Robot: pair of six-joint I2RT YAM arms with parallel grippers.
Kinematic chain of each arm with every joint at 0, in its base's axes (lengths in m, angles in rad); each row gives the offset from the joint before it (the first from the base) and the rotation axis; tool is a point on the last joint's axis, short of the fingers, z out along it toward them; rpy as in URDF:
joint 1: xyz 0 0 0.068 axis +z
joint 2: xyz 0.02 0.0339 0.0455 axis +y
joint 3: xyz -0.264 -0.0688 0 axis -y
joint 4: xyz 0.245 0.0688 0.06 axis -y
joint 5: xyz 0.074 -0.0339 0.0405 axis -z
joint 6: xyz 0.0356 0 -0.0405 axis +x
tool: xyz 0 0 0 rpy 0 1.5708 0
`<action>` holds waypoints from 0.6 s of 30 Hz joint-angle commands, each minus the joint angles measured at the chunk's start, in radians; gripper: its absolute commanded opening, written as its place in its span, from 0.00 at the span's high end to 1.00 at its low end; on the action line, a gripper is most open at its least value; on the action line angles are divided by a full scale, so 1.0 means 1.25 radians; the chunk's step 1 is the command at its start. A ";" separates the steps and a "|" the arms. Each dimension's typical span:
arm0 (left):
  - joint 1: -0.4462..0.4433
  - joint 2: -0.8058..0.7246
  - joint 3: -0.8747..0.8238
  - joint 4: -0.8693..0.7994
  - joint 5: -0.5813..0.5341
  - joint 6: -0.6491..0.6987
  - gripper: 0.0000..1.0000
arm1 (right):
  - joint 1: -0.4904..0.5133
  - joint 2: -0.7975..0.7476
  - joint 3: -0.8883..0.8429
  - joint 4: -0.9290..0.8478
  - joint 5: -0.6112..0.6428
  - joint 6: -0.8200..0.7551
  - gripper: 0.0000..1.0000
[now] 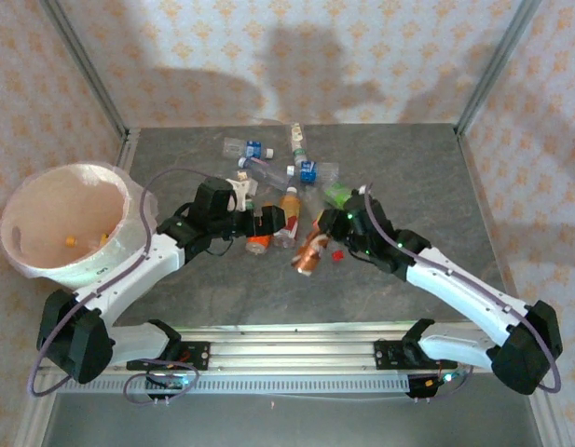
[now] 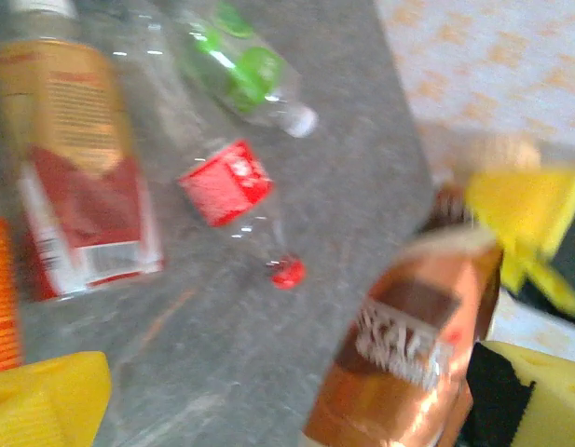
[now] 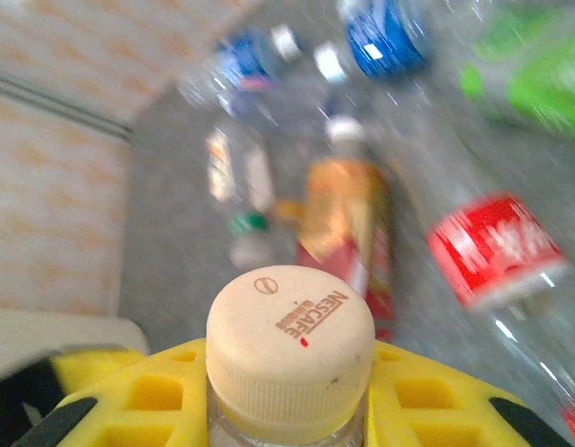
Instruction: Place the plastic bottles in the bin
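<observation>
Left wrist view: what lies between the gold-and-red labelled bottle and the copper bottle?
In the left wrist view, a clear red-label bottle with a red cap lies on the table between the gold-and-red labelled bottle and the copper bottle.

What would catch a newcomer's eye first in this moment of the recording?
The right hand grips a copper-labelled Nescafe bottle at the neck, its cream cap looming close to the right wrist camera. From above, both arms meet over a scatter of plastic bottles at mid-table. The big white bin stands at the left edge.
</observation>
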 commanded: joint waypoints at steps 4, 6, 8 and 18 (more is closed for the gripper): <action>-0.039 0.044 0.057 0.111 0.199 0.069 0.00 | -0.013 0.063 0.127 0.160 -0.092 -0.081 0.72; -0.055 0.053 0.073 0.124 0.205 0.085 0.00 | -0.013 0.075 0.138 0.181 -0.113 -0.080 0.72; -0.061 0.066 0.090 0.123 0.213 0.091 0.00 | -0.013 0.086 0.149 0.198 -0.141 -0.076 0.72; -0.062 0.077 0.105 0.122 0.204 0.102 0.23 | -0.012 0.075 0.160 0.195 -0.156 -0.084 0.70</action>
